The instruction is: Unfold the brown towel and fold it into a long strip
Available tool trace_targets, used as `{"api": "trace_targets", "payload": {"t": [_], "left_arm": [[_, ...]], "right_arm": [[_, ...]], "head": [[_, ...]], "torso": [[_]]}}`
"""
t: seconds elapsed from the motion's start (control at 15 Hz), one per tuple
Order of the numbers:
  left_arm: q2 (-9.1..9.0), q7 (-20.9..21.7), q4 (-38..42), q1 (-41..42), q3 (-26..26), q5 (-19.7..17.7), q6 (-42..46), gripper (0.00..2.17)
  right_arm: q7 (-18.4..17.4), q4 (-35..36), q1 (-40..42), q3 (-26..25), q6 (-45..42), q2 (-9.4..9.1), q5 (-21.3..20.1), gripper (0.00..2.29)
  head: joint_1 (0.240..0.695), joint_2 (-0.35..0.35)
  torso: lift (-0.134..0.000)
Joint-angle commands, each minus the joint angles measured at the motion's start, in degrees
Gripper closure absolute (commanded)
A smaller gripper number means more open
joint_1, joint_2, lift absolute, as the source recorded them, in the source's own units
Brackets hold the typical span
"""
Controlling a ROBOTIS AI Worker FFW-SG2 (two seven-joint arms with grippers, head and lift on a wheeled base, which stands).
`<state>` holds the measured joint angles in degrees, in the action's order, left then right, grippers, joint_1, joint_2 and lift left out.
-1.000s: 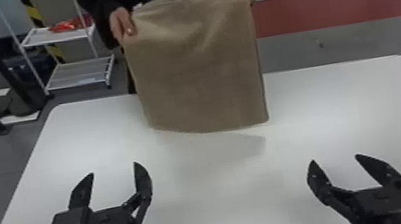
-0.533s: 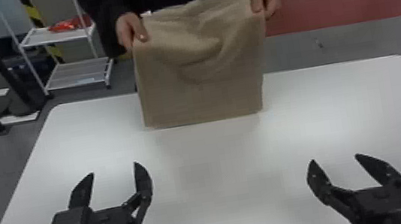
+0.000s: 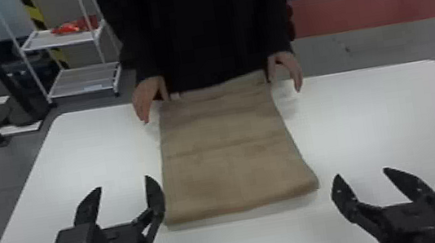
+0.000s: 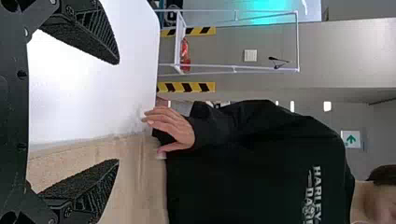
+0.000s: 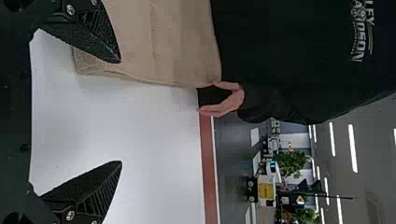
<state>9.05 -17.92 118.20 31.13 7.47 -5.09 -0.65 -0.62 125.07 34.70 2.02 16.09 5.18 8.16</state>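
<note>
Brown towel (image 3: 231, 166) on the table (image 3: 373, 120), unfolding and strip-folding apparently both ahead. Your left hand (image 3: 123, 182) and right hand (image 3: 362, 172) are spread, empty.

The white table (image 3: 377, 120) bears the brown towel (image 3: 231, 166), spread from about its middle to the 12 o'clock edge, creased crosswise.

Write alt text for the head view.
A brown towel lies flat on a white table, with a person's hands by its far corners. The robot's left gripper and right gripper, both open and empty, flank its near end.
</note>
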Motion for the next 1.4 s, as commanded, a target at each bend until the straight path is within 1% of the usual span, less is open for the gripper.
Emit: {"api": "trace_targets", "payload": {"t": [0.0,1.0,1.33], "left_arm": [[0.00,-0.09,0.36,0.24,0.00,0.09,-0.01,0.14],[-0.17,-0.01,0.01,0.33,0.00,0.26,-0.01,0.14],[-0.17,-0.01,-0.25,0.33,0.00,0.17,-0.01,0.14]], "right_arm": [[0.00,0.00,-0.25,0.09,0.40,0.00,-0.08,0.11],[0.00,-1.41,-0.95,0.00,1.10,0.09,0.10,0.11],[0.00,-2.55,-2.36,0.53,1.28,0.09,0.01,0.11]], "head": [[0.695,0.039],[0.695,0.038],[0.695,0.039]], "torso": [[-0.124],[-0.124],[-0.124]]}}
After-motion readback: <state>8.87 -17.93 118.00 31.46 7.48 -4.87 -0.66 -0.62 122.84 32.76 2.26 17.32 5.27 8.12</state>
